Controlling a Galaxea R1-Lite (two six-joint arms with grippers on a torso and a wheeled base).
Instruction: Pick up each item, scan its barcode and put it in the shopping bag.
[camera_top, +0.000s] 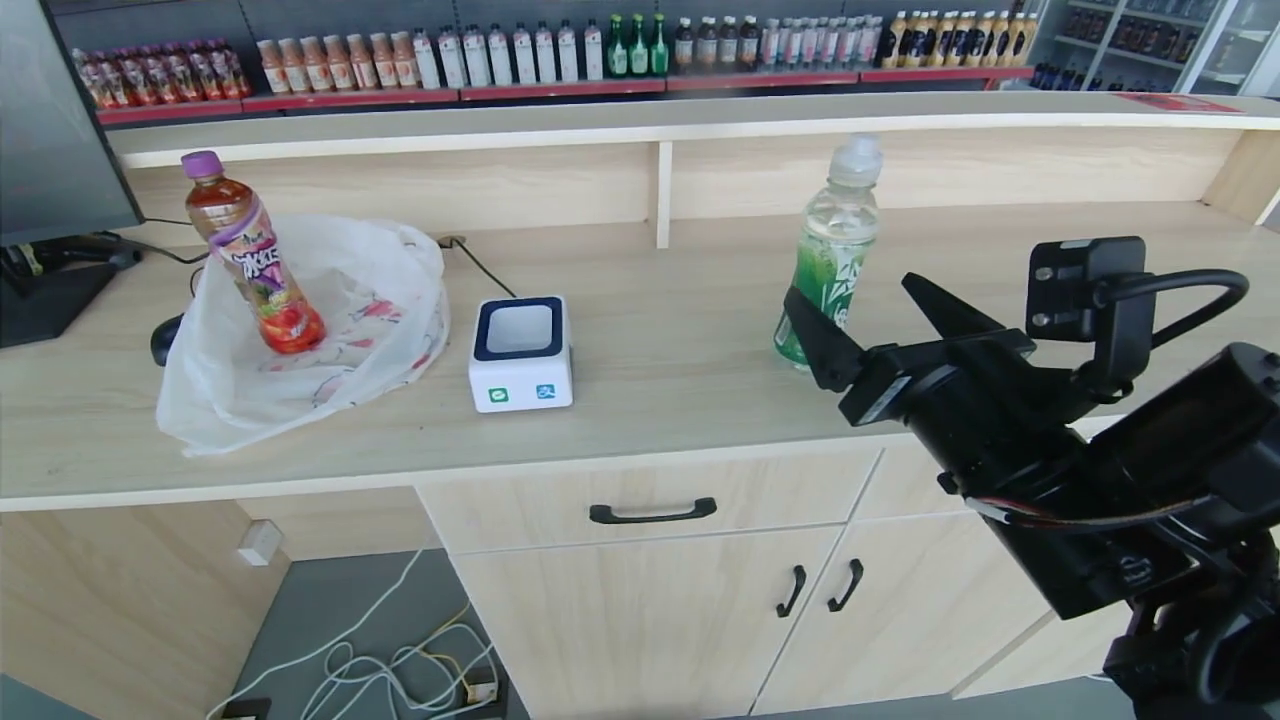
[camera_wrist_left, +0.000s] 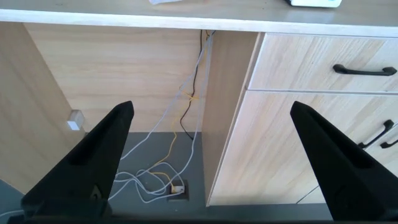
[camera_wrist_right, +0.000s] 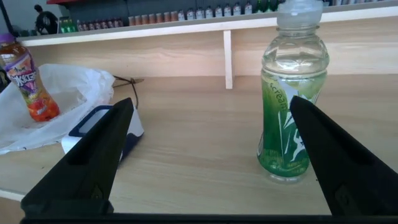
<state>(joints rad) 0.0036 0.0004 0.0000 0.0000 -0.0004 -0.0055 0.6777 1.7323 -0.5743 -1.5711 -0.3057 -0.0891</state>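
- In the head view I have the whole desk (camera_top: 680, 340). The right wrist view gives me only its back part, close up, and the left wrist view looks at the cabinet front under the desk edge.
- The left wrist view adds what the others lack: the left pincer (camera_wrist_left: 211, 106) released, its two dark fingers spread wide. Past them are a drawer handle (camera_wrist_left: 364, 70) and loose cables (camera_wrist_left: 155, 180) on the floor.
- The right pincer (camera_top: 850, 290) is released too, jaws wide, holding nothing. It comes in from about 4 o'clock of the green-labelled bottle (camera_top: 835, 255).
- In the head view one finger crosses the bottle's lower label. I cannot tell whether it touches.
- In the right wrist view (camera_wrist_right: 211, 101) the green-labelled bottle (camera_wrist_right: 292, 106) stands ahead of one finger rather than in the middle of the gap, its base on the desk.
- That bottle is clear plastic, upright, with a pale cap, a green label and clear liquid. It stands at about 2 o'clock of the scanner (camera_top: 521, 352), well apart from it.
- The scanner is a small white box with a dark-framed top window, near the middle of the desk.
- The shopping bag (camera_top: 380, 300), white thin plastic with red print, lies crumpled open at 9 o'clock of the scanner, just beside it.
- In the bag stands the tea bottle (camera_top: 255, 255), tilted, with a purple cap, brown drink and a colourful label. The right wrist view (camera_wrist_right: 28, 81) shows it there as well.
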